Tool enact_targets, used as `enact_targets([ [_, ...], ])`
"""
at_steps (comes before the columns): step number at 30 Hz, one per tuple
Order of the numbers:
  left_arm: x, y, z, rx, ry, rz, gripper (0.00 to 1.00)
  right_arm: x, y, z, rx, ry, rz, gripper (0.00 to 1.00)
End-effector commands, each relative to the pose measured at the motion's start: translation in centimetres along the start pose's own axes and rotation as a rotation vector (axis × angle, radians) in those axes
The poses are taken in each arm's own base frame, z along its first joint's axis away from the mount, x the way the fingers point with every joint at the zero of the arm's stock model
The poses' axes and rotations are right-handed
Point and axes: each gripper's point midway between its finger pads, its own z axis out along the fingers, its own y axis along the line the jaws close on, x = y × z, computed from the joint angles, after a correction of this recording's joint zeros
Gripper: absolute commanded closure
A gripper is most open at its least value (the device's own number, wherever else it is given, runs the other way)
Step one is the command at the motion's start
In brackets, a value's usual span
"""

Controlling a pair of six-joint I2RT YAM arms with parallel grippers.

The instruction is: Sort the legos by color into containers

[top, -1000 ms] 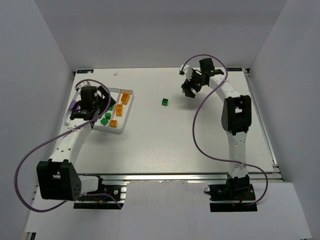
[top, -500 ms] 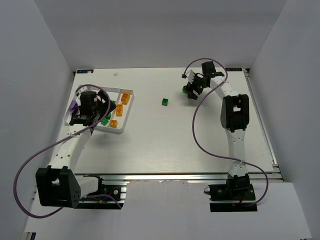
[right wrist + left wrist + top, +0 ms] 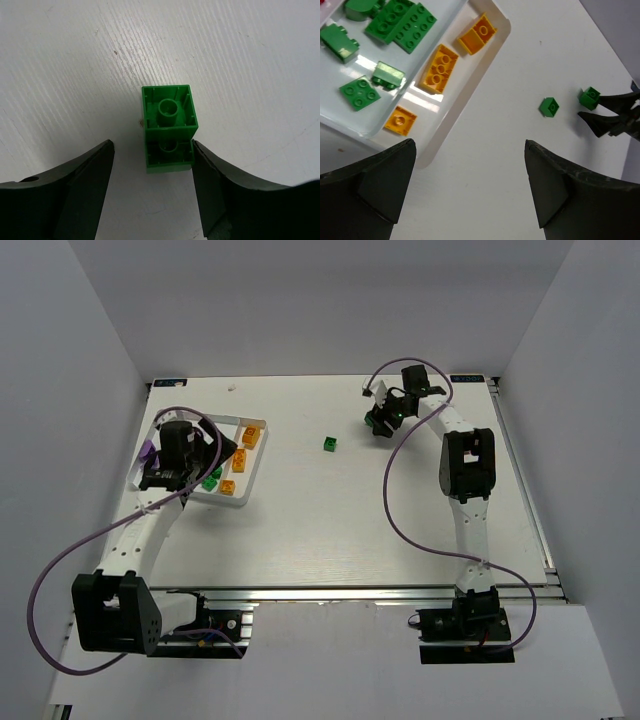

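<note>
The white tray lies at the left of the table, and its compartments hold green legos and orange legos. A purple lego shows at the tray's left edge. My left gripper hovers open and empty over the tray's near right rim. Far right, my right gripper is open around an upturned green lego. The right finger touches its corner and the left finger stands apart. Another green lego lies loose mid-table.
White walls close the table at the back and both sides. Purple cables loop from each arm. A metal rail runs along the right edge.
My right gripper has come down and slightly left over the green lego, and its jaws have narrowed around it. The left gripper shifted slightly right and toward the front over the tray.
</note>
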Motion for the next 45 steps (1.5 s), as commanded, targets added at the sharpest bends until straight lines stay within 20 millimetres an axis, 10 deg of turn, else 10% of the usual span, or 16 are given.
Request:
enact_targets([
  [1, 0.0, -2.7, -0.1, 0.137, 0.015, -0.019, 0.02, 0.0, -0.3, 0.4, -0.016, -0.028, -0.002, 0.33],
  [15, 7.0, -14.1, 2.4, 0.423, 0.189, 0.104, 0.02, -1.9, 3.0, -3.4, -0.113, -0.127, -0.038, 0.92],
  [19, 9.3, -16.4, 3.4, 0.468, 0.232, 0.172, 0.02, -4.7, 6.0, -6.5, -0.208, -0.236, 0.004, 0.96],
  [30, 7.5, -21.5, -0.4, 0.753, 0.143, 0.259, 0.02, -13.2, 16.7, -15.6, -0.669, -0.584, 0.283, 1.0],
  [45, 8.5, -24.2, -6.2, 1.062, 0.142, 0.234, 0.02, -19.0, 23.0, -17.9, -0.904, -0.674, 0.356, 1.0],
])
